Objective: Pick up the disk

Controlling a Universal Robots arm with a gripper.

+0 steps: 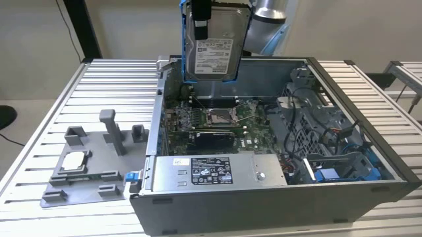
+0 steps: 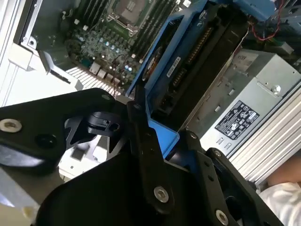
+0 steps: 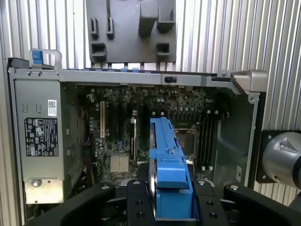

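Observation:
The disk, a silver hard drive with a white label in a blue carrier frame, hangs upright in the air above the back of the open computer case in the exterior view. My gripper holds it from above, shut on its top end. In both wrist views the black fingers clamp the blue frame from both sides, and the disk points down toward the motherboard. The drive's label side faces the exterior camera.
The case lies open on a slatted metal table, with a grey power supply box at its front and cables and a drive cage at the exterior view's right. A grey fixture plate with a small square chip sits at the exterior view's left.

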